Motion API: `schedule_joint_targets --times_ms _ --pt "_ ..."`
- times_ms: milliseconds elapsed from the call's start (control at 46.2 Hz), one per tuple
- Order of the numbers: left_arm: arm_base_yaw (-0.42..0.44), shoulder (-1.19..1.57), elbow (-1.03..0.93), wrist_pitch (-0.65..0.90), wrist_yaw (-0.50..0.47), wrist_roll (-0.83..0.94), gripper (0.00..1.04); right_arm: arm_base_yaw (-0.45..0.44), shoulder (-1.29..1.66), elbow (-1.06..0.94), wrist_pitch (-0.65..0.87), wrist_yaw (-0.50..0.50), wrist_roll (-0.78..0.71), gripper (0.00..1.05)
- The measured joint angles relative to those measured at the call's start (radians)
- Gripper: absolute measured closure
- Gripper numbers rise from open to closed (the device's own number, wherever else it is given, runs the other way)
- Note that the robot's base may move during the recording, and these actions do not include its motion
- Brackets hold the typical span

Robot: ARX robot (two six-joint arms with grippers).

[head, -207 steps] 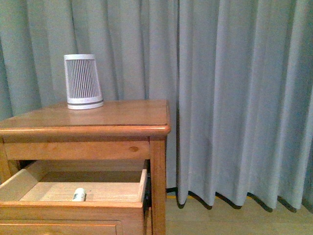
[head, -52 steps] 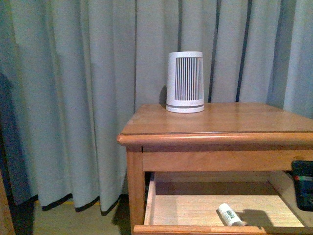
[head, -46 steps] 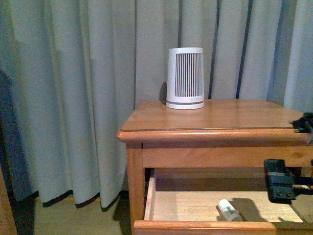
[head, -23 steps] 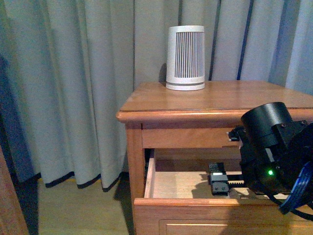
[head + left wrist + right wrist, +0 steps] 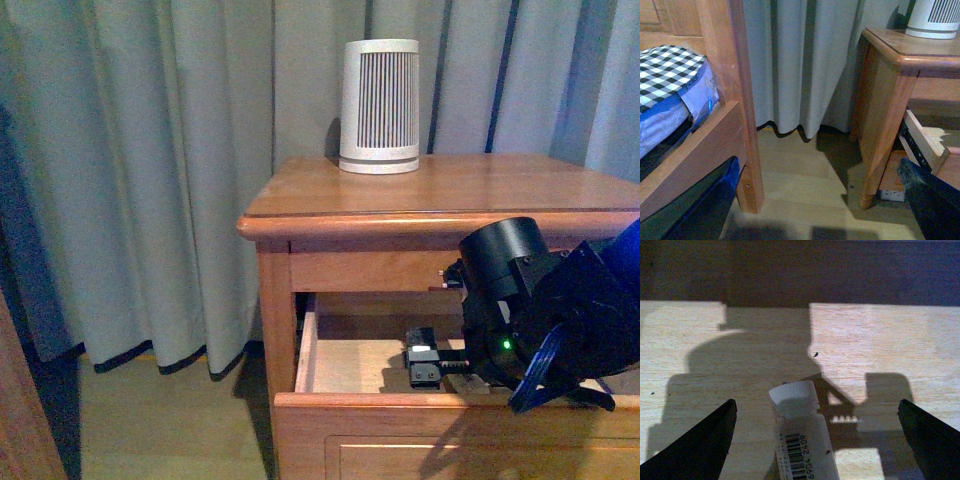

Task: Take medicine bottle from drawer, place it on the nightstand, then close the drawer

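We're in a bedroom at home: a honey-brown wooden nightstand (image 5: 400,225) stands against floor-length grey pleated curtains (image 5: 150,150), with a white ribbed tapered device (image 5: 379,105) on its top. Near it, a honey-brown wooden bed frame (image 5: 735,75) carries black-and-white checked bedding (image 5: 665,65), above a pale wood-plank floor (image 5: 795,170).

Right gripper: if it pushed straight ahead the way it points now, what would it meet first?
Probably the medicine bottle, lying on its side between the open fingers of the right gripper, cap forward. Beyond it, only bare drawer floor up to the dark wall.
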Motion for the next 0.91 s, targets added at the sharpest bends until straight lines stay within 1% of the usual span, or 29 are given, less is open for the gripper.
schedule_joint_targets --times_ms 151,216,368,541,562,735,909 --pt "0.000 0.000 0.000 0.000 0.000 0.000 0.07 0.008 0.031 0.015 -0.002 0.007 0.011 0.07" --pt "0.000 0.000 0.000 0.000 0.000 0.000 0.07 0.009 0.039 0.018 -0.003 0.007 0.012 0.13" --pt "0.000 0.000 0.000 0.000 0.000 0.000 0.07 0.010 0.052 0.025 0.000 0.003 0.024 0.37" --pt "0.000 0.000 0.000 0.000 0.000 0.000 0.07 0.011 0.053 0.023 0.021 0.007 0.025 0.71" --pt "0.000 0.000 0.000 0.000 0.000 0.000 0.07 0.011 0.053 0.022 0.024 0.008 0.024 0.73" --pt "0.000 0.000 0.000 0.000 0.000 0.000 0.07 0.011 0.039 0.007 0.037 0.018 0.010 0.74" --pt "0.000 0.000 0.000 0.000 0.000 0.000 0.07 0.013 -0.043 -0.025 0.020 0.017 0.014 0.74"
